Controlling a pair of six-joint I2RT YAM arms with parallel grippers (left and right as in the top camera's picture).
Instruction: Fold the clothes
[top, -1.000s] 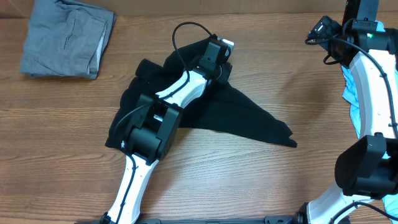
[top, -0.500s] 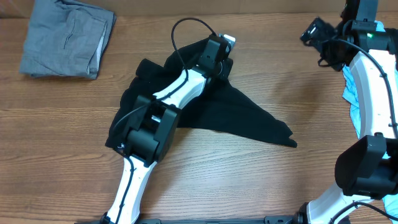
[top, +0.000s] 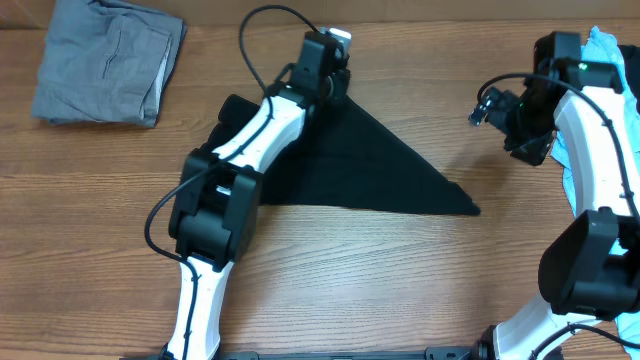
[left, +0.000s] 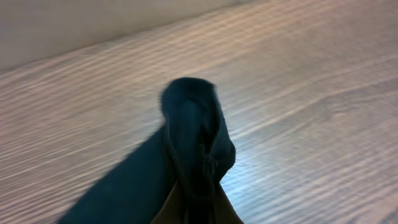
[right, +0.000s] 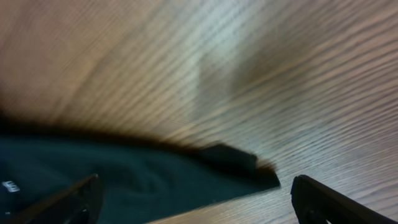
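For the left gripper (top: 333, 55), upper middle of the overhead frame: clamped fully shut on a bunched corner of the black shirt (top: 370, 165). Shown in the left wrist view as a dark knuckle of cloth poking out past the fingers, apparently raised a little off the wood.

Outward from that pinch: spread down and to the right as a flat dark triangle on the table (top: 400, 280), with its long point at the right middle of the frame and a rumpled part half hidden under the left arm.

For the right gripper (top: 492, 108): wide open, holding nothing, hanging above bare wood near the triangle's right tip. That tip visible in the lower part of the right wrist view, between the spread fingers.

Probably a matter of stretching the shirt flat before the first fold. Draw the pinched corner out slowly and low, so as not to drag the whole garment. Pin or take the far tip with the right gripper for counter-tension. Stop once the creases go; thin cloth may slip.

Farther out, leave alone the grey folded garment (top: 105, 60) at upper left and the light blue shirt (top: 603, 45) at the upper right edge.
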